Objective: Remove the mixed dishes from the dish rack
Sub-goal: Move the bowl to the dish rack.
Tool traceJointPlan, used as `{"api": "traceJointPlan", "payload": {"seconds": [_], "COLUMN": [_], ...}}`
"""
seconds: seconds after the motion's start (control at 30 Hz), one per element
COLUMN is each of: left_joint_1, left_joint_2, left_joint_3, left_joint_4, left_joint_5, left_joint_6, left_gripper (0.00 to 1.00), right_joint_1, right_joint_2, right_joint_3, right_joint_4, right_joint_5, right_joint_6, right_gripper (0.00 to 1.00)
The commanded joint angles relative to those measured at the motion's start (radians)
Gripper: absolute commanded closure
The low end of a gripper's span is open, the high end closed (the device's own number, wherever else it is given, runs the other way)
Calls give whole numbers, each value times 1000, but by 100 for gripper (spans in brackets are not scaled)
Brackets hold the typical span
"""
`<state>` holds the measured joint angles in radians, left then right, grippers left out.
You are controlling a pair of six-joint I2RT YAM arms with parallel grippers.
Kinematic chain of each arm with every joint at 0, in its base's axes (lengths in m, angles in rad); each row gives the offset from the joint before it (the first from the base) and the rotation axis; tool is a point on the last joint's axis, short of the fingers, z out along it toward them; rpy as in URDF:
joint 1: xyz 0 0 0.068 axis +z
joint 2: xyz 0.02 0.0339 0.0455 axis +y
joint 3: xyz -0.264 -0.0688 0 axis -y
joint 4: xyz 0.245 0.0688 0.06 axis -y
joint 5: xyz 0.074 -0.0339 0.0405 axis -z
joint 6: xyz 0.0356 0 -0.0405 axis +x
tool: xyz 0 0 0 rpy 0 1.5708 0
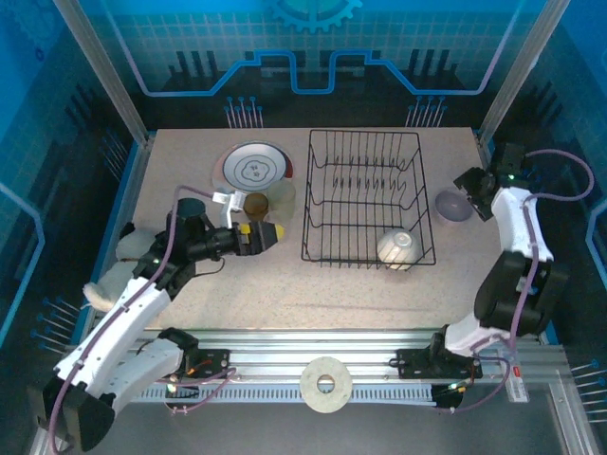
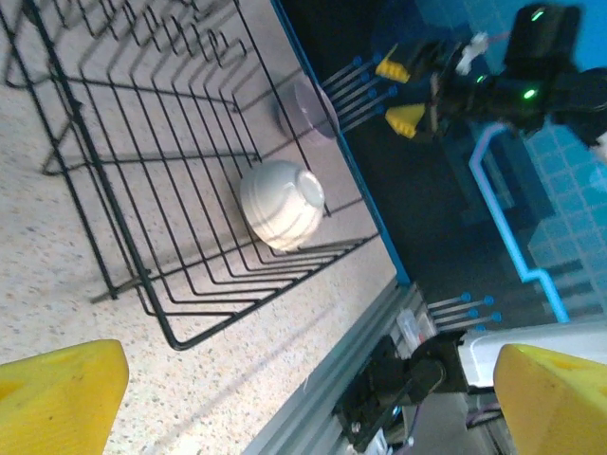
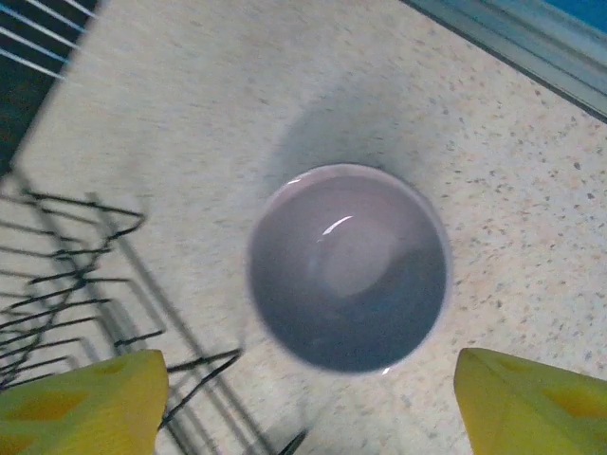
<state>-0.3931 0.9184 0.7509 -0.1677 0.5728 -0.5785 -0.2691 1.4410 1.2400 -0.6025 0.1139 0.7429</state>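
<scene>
Evidently unloaded, the lavender bowl [image 3: 348, 267] sits mid-frame on the worktop [image 3: 531, 171] beneath the right gripper's [image 3: 308, 403] released jaws; the left gripper [image 2: 308, 398] gapes empty.

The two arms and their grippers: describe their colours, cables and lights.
Both the left arm and right arm have glossy white shells with black joints and bases. A thin lavender cable runs along each. The left gripper and right gripper have black bodies and blocky yellow fingers. Small green lights glow on the right wrist.
</scene>
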Motion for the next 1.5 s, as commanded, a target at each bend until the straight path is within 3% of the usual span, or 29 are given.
{"api": "traceJointPlan", "payload": {"seconds": [0.0,0.13,0.33,0.43,0.6,0.93,1.2,1.33,1.47], "left_joint_1": [-81,-158,-218,-237,-242,-249,-249,-249,-249], "left_joint_2": [64,181,341,420,538,675,723,740,770], "left_joint_3": [54,103,196,243,293,333,331,326,327], "left_joint_4": [43,73,92,91,112,108,128,143,162], "left_joint_5": [-43,-96,-147,-152,-141,-135,-128,-129,-123], "left_joint_6": [13,18,28,34,20,35,32,28,16], "left_gripper": [1,2,7,10,19,21,21,21,21], "right_joint_1": [83,276,510,563,577,579,561,564,578], "right_joint_2": [-122,-230,-220,-178,-157,-63,16,30,33], "right_joint_3": [-65,-91,-93,-103,-196,-268,-292,-291,-285], "right_joint_4": [22,-38,-220,-280,-268,-261,-189,-171,-163], "right_joint_5": [107,200,180,132,116,159,116,100,120], "right_joint_6": [-44,-144,-257,-282,-280,-262,-258,-254,-246], "right_gripper": [16,7,5,3,3,6,7,17,17]}}
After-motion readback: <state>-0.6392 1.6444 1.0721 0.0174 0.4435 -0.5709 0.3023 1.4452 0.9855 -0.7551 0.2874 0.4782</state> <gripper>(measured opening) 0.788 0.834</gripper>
